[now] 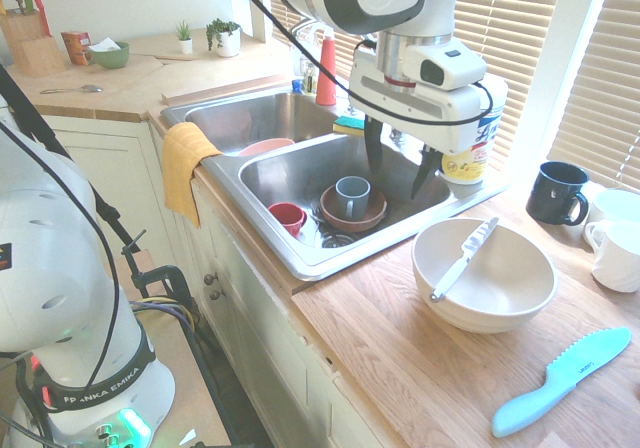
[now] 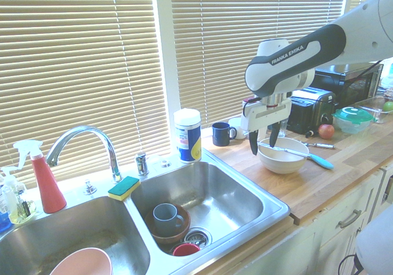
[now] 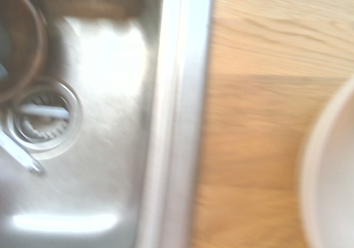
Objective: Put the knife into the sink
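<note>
The tool (image 1: pixel 400 173) hangs over the sink's rim beside the bowl, pointing straight down, its dark fingers (image 1: pixel 374 150) spread apart and holding nothing. The arm (image 2: pixel 295 60) above it reads "FRANKA EMIKA" in the second exterior view; the same words run round the robot's base (image 1: pixel 95 398) in the first.

Nearest in the first exterior view, a blue knife (image 1: pixel 562 380) lies on the wooden surface (image 1: pixel 400 348); it has small print on the blade, too small to read. Behind it stands the cream bowl (image 1: pixel 484 273), and the knife (image 1: pixel 463 259) lies slanted in it, handle on the near rim and blade toward the far rim. To the side are white mugs (image 1: pixel 613 238) and a dark mug (image 1: pixel 557 192).

Further on is the sink (image 1: pixel 290 173). Its right basin holds a grey cup (image 1: pixel 351 197) standing in a brown dish (image 1: pixel 352 211), a small red cup (image 1: pixel 288 217) beside them, and the drain (image 3: pixel 40 118). A pink bowl (image 2: pixel 81 262) sits in the left basin, and a yellow cloth (image 1: pixel 183 168) hangs over the front edge.

At the back rim stand a wipes tub (image 2: pixel 188 135) with a yellow and blue label that cannot be read, a sponge (image 2: pixel 123 187), the faucet (image 2: pixel 83 143) and a red spray bottle (image 2: pixel 44 177).
</note>
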Robot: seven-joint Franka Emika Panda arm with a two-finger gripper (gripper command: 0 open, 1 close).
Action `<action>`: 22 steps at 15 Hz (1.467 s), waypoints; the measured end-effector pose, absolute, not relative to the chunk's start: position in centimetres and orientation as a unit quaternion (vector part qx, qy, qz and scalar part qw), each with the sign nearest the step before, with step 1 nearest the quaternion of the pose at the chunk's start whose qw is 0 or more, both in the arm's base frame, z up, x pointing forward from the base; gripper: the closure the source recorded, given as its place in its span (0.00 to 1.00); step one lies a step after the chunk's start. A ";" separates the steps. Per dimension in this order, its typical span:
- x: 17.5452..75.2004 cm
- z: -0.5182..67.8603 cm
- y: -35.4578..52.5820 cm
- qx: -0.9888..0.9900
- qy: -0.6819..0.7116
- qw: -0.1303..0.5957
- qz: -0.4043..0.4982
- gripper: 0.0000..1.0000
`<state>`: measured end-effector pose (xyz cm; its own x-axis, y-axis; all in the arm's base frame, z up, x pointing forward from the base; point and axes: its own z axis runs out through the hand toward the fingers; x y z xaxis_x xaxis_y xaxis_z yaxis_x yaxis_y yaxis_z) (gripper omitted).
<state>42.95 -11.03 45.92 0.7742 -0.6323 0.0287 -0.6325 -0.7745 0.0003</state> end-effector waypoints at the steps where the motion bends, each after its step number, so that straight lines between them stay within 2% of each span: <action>1: 42.5 45.9 -12.7 0.948 -0.318 0.012 0.012 0.00; 5: 40.9 45.1 -18.5 0.956 -0.290 0.027 0.015 0.00; 12: 41.3 39.8 -20.7 0.950 -0.310 0.027 0.031 0.00; 13: 41.4 39.4 -21.0 0.949 -0.312 0.026 0.030 1.00; 22: 41.6 38.9 -21.4 0.945 -0.323 0.017 0.038 1.00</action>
